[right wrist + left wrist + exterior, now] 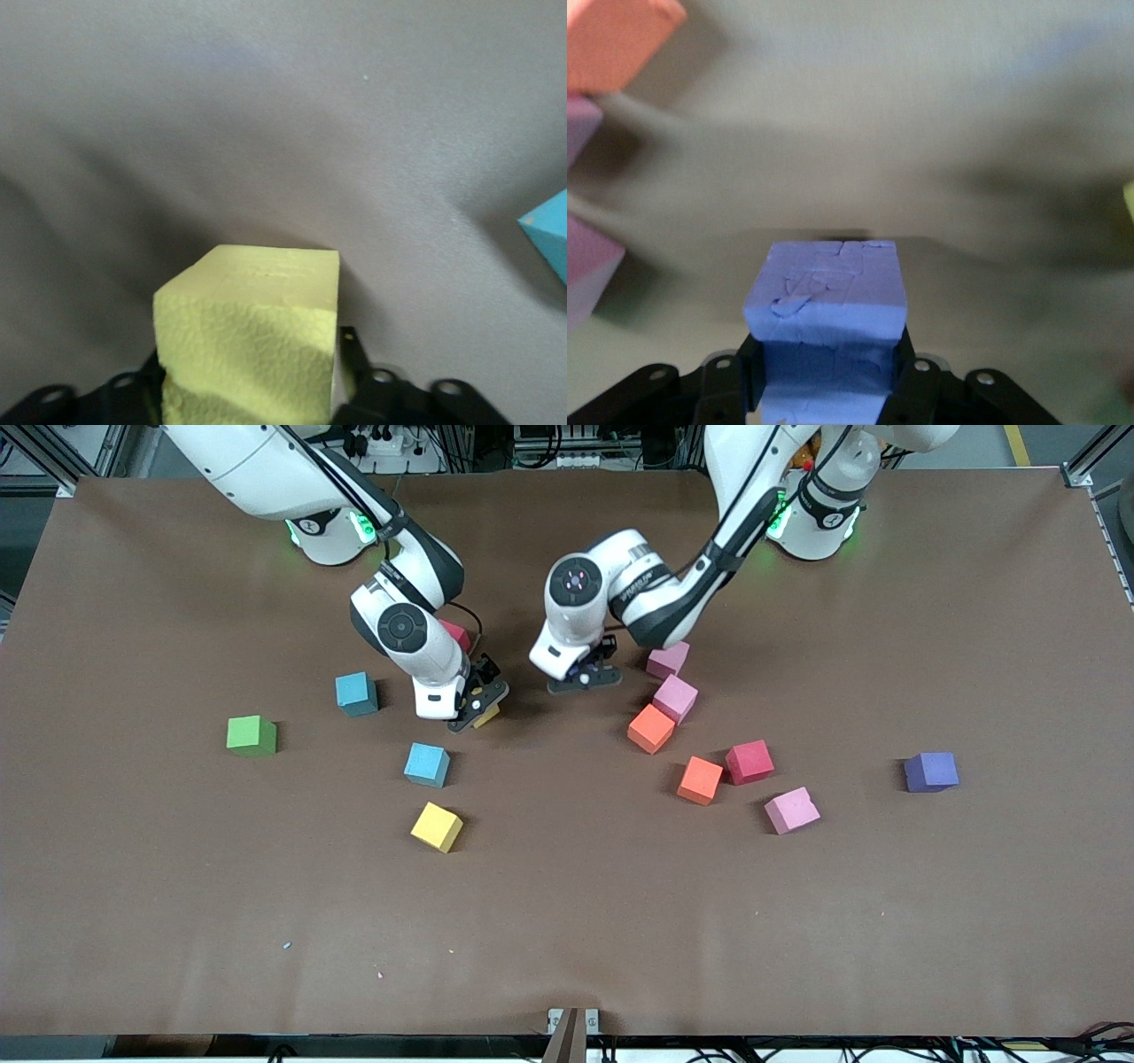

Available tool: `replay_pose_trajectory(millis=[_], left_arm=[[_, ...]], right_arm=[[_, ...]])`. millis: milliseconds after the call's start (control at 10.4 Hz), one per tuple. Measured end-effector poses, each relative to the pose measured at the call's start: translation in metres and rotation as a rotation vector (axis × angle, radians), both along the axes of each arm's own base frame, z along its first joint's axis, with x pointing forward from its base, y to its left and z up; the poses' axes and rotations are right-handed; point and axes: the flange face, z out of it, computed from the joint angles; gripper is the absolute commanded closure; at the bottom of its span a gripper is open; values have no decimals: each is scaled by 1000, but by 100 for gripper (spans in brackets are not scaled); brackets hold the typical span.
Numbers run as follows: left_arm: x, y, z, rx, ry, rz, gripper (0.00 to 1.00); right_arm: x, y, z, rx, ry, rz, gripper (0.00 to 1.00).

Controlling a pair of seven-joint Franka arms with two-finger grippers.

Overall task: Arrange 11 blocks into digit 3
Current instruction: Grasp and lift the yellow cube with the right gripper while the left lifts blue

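Your right gripper (pixel 477 707) is closing on a yellow block (pixel 252 341) | left gripper (pixel 585 677) clamps a purple block (pixel 827 305) | both hang low over bare table (pixel 567 921), close together, mid-table.

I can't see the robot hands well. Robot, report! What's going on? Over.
Left end effector shut on blue-purple foam cube. Right end effector closing on yellow foam cube. No digit 3 formed; other foam cubes scattered on brown table. Nothing blocking.
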Motion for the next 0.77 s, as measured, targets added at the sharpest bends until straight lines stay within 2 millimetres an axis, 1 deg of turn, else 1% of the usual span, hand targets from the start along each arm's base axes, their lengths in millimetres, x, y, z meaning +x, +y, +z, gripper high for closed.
replay_pose_trajectory(millis=[96,288,480,576,767], left_arm=[[-11,-3,3,4,-9,-31,95],[-27,-10,6,10,-38,-102,94],[-40,-18,8,-3,-40,-130,94],[-43,-19,6,-9,-40,-133,94],[-49,-24,-4,-30,-41,-126,94]], right_arm=[[2,-2,0,-1,-2,-3,91],[4,-4,0,-2,-4,-9,100],[10,-9,0,-5,-9,-21,100],[12,-11,0,-7,-12,-22,100],[15,-10,2,-5,-24,2,100]])
